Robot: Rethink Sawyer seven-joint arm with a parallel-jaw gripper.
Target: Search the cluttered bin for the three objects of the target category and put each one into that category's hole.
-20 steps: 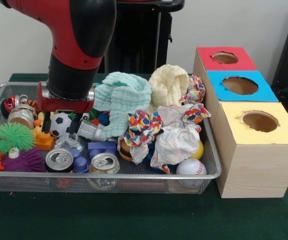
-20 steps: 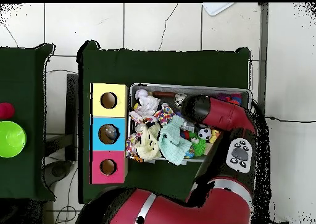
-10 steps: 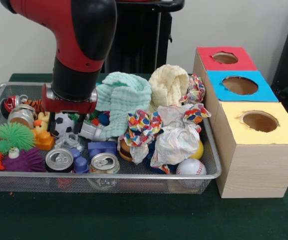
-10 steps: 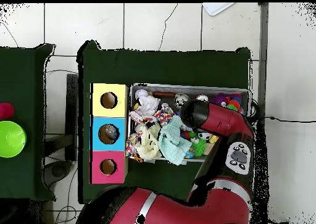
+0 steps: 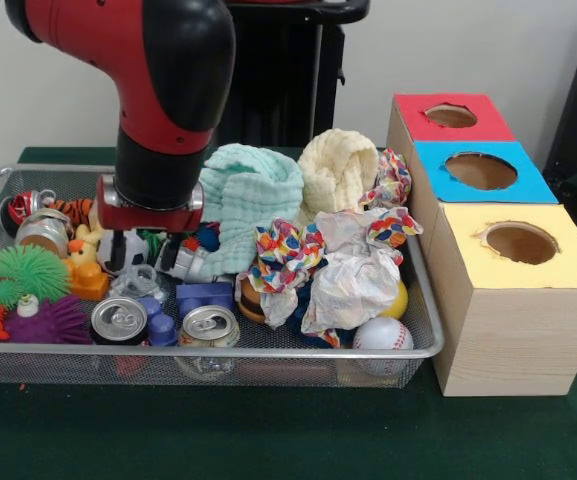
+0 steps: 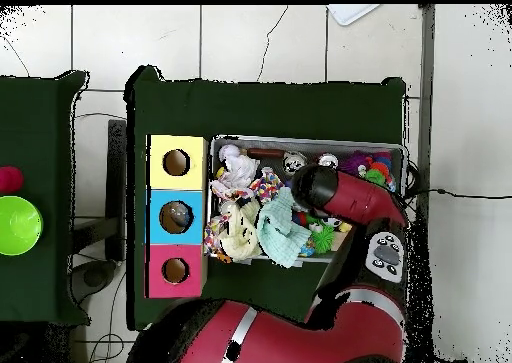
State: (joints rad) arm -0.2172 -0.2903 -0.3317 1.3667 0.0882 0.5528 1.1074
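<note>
Metal mesh bin (image 5: 423,352) fills the lower left of the frame, and I keep the end effector (image 5: 140,262) over the soccer ball (image 5: 120,249) there; it is spread. I would descend straight. Two cans (image 5: 118,320) and crumpled paper (image 5: 353,280) crowd nearby; the boxes (image 5: 508,320) stand right.

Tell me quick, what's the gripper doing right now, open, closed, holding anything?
Gripper: open, fingers spread and low among the toys in the mesh bin, around the soccer ball; holding nothing that can be seen.
</note>
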